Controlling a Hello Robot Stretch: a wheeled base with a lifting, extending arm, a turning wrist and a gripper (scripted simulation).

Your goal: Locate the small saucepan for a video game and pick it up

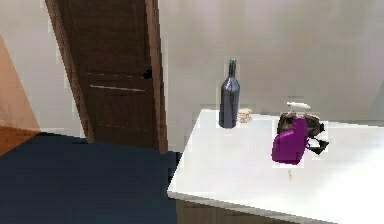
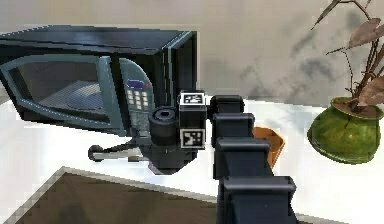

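My arm rises from the bottom of the arm side view over a white counter. Its two white marker squares stand at the far end, with the gripper's dark body left of them. The gripper points its thin fingers left, low in front of a black microwave that stands on the counter. It holds nothing. A brown, bowl-like thing lies on the counter just behind the arm, partly hidden by it.
A green pot with a brown-leaved plant stands at the arm side view's right. In the forward view a white table bears a dark bottle, a small cup and a purple spray bottle. A brown door is at the left, above dark blue floor.
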